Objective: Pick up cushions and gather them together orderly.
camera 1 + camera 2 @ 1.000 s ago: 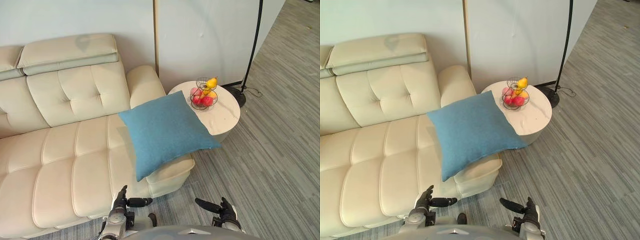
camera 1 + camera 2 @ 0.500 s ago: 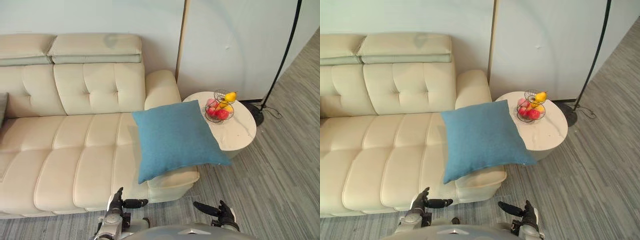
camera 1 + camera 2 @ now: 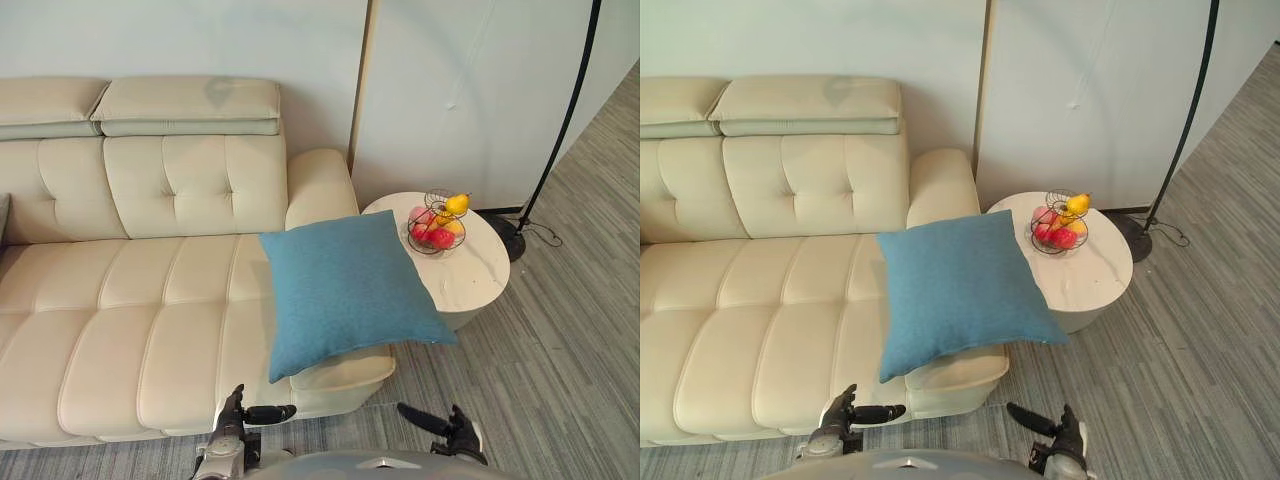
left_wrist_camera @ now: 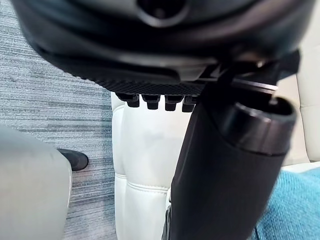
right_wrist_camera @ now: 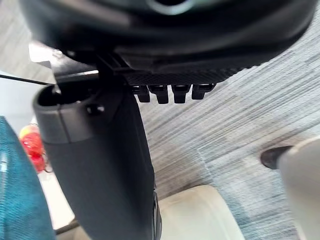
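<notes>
Cushion (image 3: 345, 290), square, askew on sofa (image 3: 130, 300) end, one corner toward table (image 3: 480, 275)

Head stereo pair down on sofa (image 3: 150, 300) and blue cushion (image 3: 345, 285); wrist cameras low, close, same cushion.

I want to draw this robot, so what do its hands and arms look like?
Both hands are dark, almost black. The left hand and the right hand each have a thick, rounded thumb and a row of slimmer fingers with blocky tips. The left arm behind its hand is silver-grey.
</notes>
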You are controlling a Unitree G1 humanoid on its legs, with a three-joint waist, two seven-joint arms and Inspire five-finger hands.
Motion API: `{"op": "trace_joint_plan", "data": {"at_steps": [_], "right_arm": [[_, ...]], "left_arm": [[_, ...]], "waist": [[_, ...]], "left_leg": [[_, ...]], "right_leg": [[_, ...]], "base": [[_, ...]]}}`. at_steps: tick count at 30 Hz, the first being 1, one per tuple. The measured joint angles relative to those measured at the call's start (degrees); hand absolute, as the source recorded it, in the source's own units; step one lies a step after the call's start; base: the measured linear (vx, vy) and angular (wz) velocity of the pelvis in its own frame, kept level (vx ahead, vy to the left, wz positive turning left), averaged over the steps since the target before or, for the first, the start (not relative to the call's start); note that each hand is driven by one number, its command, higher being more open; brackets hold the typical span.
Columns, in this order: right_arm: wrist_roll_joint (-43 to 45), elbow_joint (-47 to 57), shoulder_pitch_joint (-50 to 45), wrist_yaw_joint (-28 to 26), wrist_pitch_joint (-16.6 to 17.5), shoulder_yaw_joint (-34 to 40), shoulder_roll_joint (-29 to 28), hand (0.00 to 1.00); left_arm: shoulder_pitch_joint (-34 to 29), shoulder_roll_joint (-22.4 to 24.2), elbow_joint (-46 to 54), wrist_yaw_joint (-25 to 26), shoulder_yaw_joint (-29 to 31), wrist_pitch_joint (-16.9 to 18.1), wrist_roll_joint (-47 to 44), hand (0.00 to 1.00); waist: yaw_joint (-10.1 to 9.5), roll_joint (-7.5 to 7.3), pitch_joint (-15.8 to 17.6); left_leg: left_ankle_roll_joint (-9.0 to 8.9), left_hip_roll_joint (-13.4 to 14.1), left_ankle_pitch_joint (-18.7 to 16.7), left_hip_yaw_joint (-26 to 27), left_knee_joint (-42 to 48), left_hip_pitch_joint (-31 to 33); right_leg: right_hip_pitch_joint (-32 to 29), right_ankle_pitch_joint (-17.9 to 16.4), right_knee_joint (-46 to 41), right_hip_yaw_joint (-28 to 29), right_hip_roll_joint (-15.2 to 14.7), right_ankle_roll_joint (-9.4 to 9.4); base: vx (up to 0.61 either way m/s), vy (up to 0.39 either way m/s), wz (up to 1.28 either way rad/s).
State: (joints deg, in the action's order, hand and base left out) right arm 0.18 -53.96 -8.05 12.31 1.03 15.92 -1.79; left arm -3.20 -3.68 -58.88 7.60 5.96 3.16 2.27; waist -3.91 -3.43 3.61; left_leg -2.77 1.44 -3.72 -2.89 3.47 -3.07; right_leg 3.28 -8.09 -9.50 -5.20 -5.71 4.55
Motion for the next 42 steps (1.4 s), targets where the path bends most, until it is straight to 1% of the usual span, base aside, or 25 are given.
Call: {"op": "trace_joint_plan", "data": {"at_steps": [1, 4, 5, 6, 9, 11, 12, 16, 20, 26, 28, 30, 32, 33, 34, 35, 37, 42], "right_arm": [[-0.02, 0.49, -0.08, 0.08, -0.01, 0.04, 0.02, 1.0], [-0.11, 8.1, -0.76, 1.0, -0.05, 1.07, 0.99, 1.0], [-0.11, 8.89, -0.81, 1.02, -0.05, 1.11, 1.18, 1.0], [-0.18, 13.03, -1.0, 1.09, -0.06, 2.14, 1.98, 1.0], [-0.87, 21.73, -1.83, 1.9, 0.0, 5.54, 3.43, 1.0], [-1.34, 24.13, -1.82, 2.21, -0.02, 6.38, 4.51, 1.0], [-1.33, 26.94, -1.83, 2.69, -0.02, 8.14, 4.84, 1.0], [-1.22, 31.33, -1.84, 4.2, 0.0, 10.37, 6.08, 1.0], [-1.17, 34.21, -1.82, 4.57, 0.0, 11.13, 6.31, 1.0], [-1.18, 34.67, -1.0, 4.66, 0.01, 10.86, 6.79, 1.0], [-1.18, 34.62, -0.3, 4.65, 0.0, 10.15, 7.45, 1.0], [-1.17, 34.19, 0.58, 4.55, 0.01, 7.69, 9.91, 1.0], [-1.16, 33.41, 1.4, 4.49, 0.01, 6.41, 11.15, 1.0], [-1.15, 31.3, 3.26, 4.42, -0.01, 4.96, 12.1, 1.0], [-1.14, 30.33, 3.97, 4.44, -0.02, 4.48, 12.28, 1.0], [-1.13, 28.58, 5.59, 4.47, -0.08, 3.11, 12.51, 1.0], [-1.12, 27.42, 7.15, 4.43, -0.12, 1.44, 12.52, 1.0], [-1.02, 23.84, 14.0, 4.44, -0.33, -3.65, 12.41, 1.0]], "left_arm": [[0.0, -0.02, 0.0, 0.02, 0.01, 0.0, -0.02, 1.0], [-0.19, -0.49, 0.03, 0.68, 0.27, -0.02, -0.59, 1.0], [-0.24, -0.5, 0.06, 0.7, 0.36, -0.02, -0.59, 1.0], [-0.51, -0.47, 0.15, 0.65, 1.61, -0.04, -0.62, 1.0], [-1.2, -1.26, 0.91, 0.72, 2.54, -0.13, -1.61, 1.0], [-2.05, -1.45, 2.15, 0.73, 3.99, -0.17, -2.07, 1.0], [-2.79, -1.78, 3.68, 1.0, 4.72, -0.2, -3.14, 1.0], [-3.51, -1.86, 7.18, 2.02, 6.83, -0.3, -6.86, 1.0], [-4.39, -1.55, 11.72, 2.07, 6.76, -0.3, -8.9, 1.0], [-4.41, -1.39, 17.06, 2.16, 5.85, -0.15, -10.84, 1.0], [-4.41, -1.43, 17.98, 2.39, 4.09, -0.14, -11.31, 1.0], [-4.39, -1.46, 19.33, 2.64, 0.76, -0.09, -11.83, 1.0], [-4.21, -1.5, 19.59, 2.66, -1.29, -0.01, -11.84, 1.0], [-3.99, -1.52, 20.3, 2.64, -3.77, 0.0, -11.97, 1.0], [-3.56, -1.58, 20.43, 2.75, -5.05, 0.0, -12.4, 1.0], [-2.45, -1.58, 20.44, 2.86, -6.59, -0.01, -13.16, 1.0], [-1.25, -1.61, 20.46, 3.09, -8.33, -0.01, -13.68, 1.0], [4.66, -1.39, 20.87, 3.38, -14.53, -0.01, -14.31, 1.0]], "waist": [[0.01, -0.01, -0.01], [0.73, 0.05, 0.03], [0.78, 0.05, 0.03], [1.09, 0.08, 0.02], [1.15, 0.08, 0.03], [1.18, 0.09, 0.03], [1.21, 0.17, 0.06], [1.21, 0.55, 0.01], [1.49, 1.33, -0.42], [1.72, 1.71, -0.38], [1.95, 2.0, -0.18], [2.58, 2.57, 0.34], [2.78, 2.78, 0.29], [3.15, 2.75, 0.38], [3.17, 2.69, 0.66], [3.16, 2.42, 1.8], [3.16, 2.24, 2.5], [2.98, 2.41, 6.22]], "left_leg": [[0.03, -0.07, 0.03, -0.01, -0.01, 0.01], [0.68, -1.11, 0.47, -0.13, -0.24, -0.03], [0.77, -1.19, 0.52, -0.14, -0.27, -0.02], [1.25, -1.48, 0.87, -0.13, -0.83, -0.23], [1.52, -1.7, 2.11, -0.04, -3.17, -1.31], [1.58, -1.7, 2.52, 0.08, -4.13, -1.85], [1.54, -1.69, 2.74, 0.1, -4.62, -1.99], [1.52, -1.69, 2.92, 0.06, -5.4, -2.06], [1.53, -1.86, 2.94, -0.54, -5.7, -2.13], [1.51, -1.94, 2.92, -1.51, -5.58, -2.07], [1.51, -2.12, 2.92, -1.98, -5.36, -1.86], [1.62, -2.54, 2.98, -2.74, -4.99, -1.0], [1.86, -2.72, 3.29, -3.09, -4.95, 0.11], [1.95, -2.84, 4.02, -3.86, -5.24, 1.38], [1.86, -2.9, 4.3, -4.18, -5.27, 1.98], [1.73, -2.98, 4.74, -4.63, -5.36, 2.65], [1.7, -2.98, 5.2, -5.2, -5.36, 3.93], [1.72, -3.02, 6.55, -5.79, -5.44, 7.27]], "right_leg": [[0.01, 0.06, 0.11, -0.02, -0.07, 0.06], [0.48, 0.8, 0.94, -0.05, -0.99, 0.64], [0.54, 0.83, 0.97, -0.06, -1.07, 0.69], [0.7, 0.91, 1.06, -0.03, -1.19, 0.79], [0.71, 1.1, 1.12, 0.04, -1.39, 0.91], [0.72, 1.13, 1.17, 0.17, -1.38, 0.91], [0.7, 1.13, 1.27, 0.19, -1.36, 0.91], [0.73, 1.17, 1.83, 0.06, -1.34, 0.94], [1.09, 1.19, 2.71, -0.6, -1.46, 0.97], [1.62, 1.18, 3.0, -1.31, -1.51, 0.96], [1.6, 1.17, 3.0, -1.39, -1.63, 0.95], [1.35, 1.13, 2.95, -1.99, -1.96, 0.95], [0.46, 1.13, 2.87, -2.19, -2.04, 0.95], [-0.88, 1.26, 2.77, -2.68, -2.07, 1.05], [-1.35, 1.39, 2.78, -3.02, -2.05, 1.0], [-1.82, 1.62, 2.86, -3.48, -1.94, 0.87], [-2.78, 1.92, 2.98, -3.94, -1.84, 0.77], [-5.32, 3.4, 4.01, -4.57, -1.62, 0.52]], "base": [[0.0, 0.064, 0.05], [-0.04, 0.058, 0.04], [-0.07, 0.04, 0.04], [-0.06, 0.02, 0.01], [-0.07, 0.015, 0.01], [-0.02, 0.003, -0.01], [0.0, 0.0, 0.0], [0.01, -0.001, 0.01], [0.05, -0.004, 0.06], [0.02, -0.013, 0.09], [-0.03, -0.014, 0.07], [-0.07, -0.011, 0.15], [-0.05, -0.006, 0.15], [-0.04, -0.006, 0.21], [-0.04, -0.008, 0.26], [-0.03, -0.011, 0.17], [-0.02, -0.016, 0.17], [-0.01, -0.002, 0.09]]}}
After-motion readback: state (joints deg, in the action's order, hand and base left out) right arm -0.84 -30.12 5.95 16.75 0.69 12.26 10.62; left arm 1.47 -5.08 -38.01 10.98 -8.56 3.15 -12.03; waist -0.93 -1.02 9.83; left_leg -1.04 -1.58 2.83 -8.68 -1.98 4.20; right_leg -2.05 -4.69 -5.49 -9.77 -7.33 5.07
